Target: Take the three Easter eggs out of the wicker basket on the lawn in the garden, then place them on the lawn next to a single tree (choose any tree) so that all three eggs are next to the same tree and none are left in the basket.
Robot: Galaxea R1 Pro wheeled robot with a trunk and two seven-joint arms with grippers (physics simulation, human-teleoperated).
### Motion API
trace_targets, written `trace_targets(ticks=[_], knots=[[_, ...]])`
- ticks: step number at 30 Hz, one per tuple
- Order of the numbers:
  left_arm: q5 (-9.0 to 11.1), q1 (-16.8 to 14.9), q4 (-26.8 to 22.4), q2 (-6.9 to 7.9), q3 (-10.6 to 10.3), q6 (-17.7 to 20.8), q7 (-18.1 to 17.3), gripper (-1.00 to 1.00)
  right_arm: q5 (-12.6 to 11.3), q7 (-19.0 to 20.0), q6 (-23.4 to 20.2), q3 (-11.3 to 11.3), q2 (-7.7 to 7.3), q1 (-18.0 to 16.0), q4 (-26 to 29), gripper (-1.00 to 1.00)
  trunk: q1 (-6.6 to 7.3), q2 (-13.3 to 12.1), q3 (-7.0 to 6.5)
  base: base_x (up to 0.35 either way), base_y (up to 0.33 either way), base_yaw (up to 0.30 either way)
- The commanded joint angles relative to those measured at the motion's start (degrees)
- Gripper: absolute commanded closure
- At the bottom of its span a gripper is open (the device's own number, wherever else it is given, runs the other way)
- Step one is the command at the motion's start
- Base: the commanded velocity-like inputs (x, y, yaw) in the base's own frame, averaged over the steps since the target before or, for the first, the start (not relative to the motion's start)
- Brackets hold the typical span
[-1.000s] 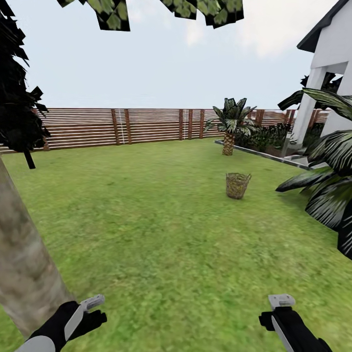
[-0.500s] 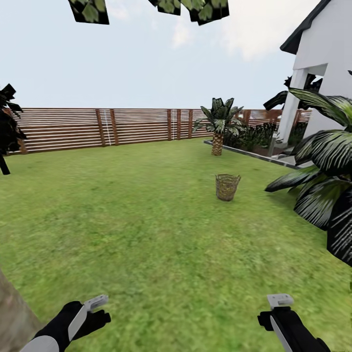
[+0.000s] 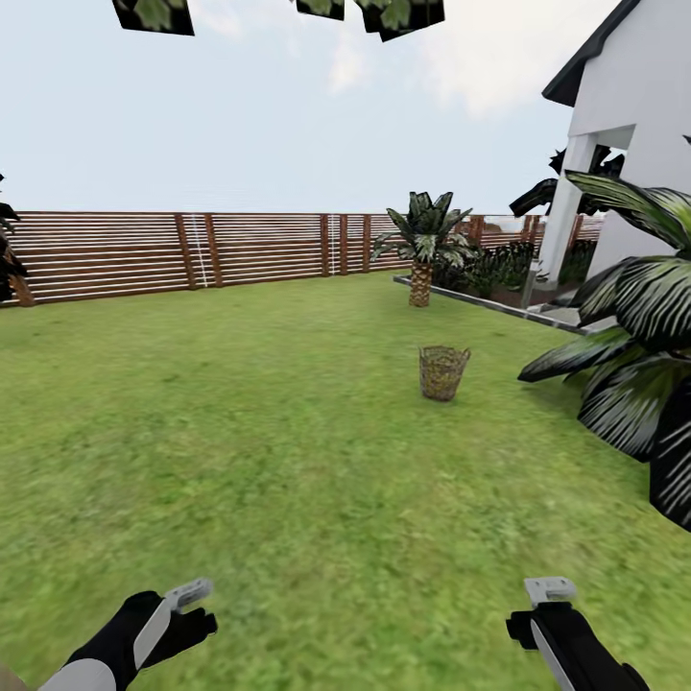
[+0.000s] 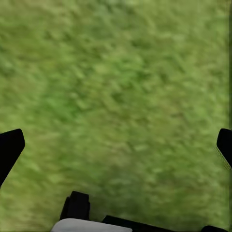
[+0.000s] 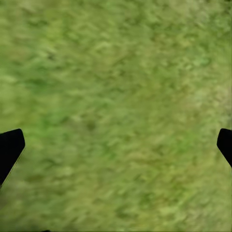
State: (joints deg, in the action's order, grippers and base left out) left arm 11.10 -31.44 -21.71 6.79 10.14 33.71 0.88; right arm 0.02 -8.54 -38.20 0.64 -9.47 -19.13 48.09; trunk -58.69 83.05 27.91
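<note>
The brown wicker basket [image 3: 443, 372] stands upright on the lawn [image 3: 288, 451], far ahead and a little right of centre. The eggs are hidden; I cannot see into the basket from here. My left gripper [image 3: 182, 600] and right gripper [image 3: 549, 590] hang low over the grass near me, far from the basket. In the left wrist view the left gripper [image 4: 116, 145] is open over bare grass, its dark fingertips [image 4: 9, 147] wide apart. In the right wrist view the right gripper [image 5: 116, 145] is open too. Broad green leaves [image 3: 384, 11] of a tree canopy hang overhead.
A slatted wooden fence [image 3: 240, 251] bounds the garden at the back. A short palm [image 3: 420, 245] stands behind the basket beside a raised bed. Big palm fronds [image 3: 633, 365] crowd the right side, with a white house [image 3: 633, 144] behind them. Open grass lies between me and the basket.
The whole view has swung right and moved forward: the thick trunk at the left has slid out of the picture. Both arms keep their pose.
</note>
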Motion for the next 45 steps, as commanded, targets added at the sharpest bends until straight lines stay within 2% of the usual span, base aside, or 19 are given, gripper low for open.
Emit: trace_targets(ticks=[1,26,35,45], knots=[[0.33,-0.02,-0.09,-0.02,0.26,0.32,0.09,-1.00,-0.02,-0.16,-0.30,0.07,-0.02,-0.03,0.06,-1.00,-0.03,0.03,0.06,0.331,0.000,0.000],[0.33,-0.02,-0.02,-0.13,0.31,0.24,0.18,-1.00,-0.27,-0.07,-0.30,0.07,-0.02,-0.03,-0.19,-1.00,-0.03,0.03,0.15,0.331,0.000,-0.002],[0.33,-0.02,0.61,-0.97,0.28,0.21,0.18,-1.00,-0.22,-0.07,-0.30,0.12,0.05,-0.03,-0.12,-1.00,-0.03,0.03,0.78,0.331,0.000,-0.049],[0.33,-0.02,0.61,-0.99,0.31,0.21,0.18,-1.00,-0.19,-0.07,-0.30,0.07,0.07,-0.03,-0.09,-1.00,-0.03,0.03,0.79,0.331,0.000,-0.001]])
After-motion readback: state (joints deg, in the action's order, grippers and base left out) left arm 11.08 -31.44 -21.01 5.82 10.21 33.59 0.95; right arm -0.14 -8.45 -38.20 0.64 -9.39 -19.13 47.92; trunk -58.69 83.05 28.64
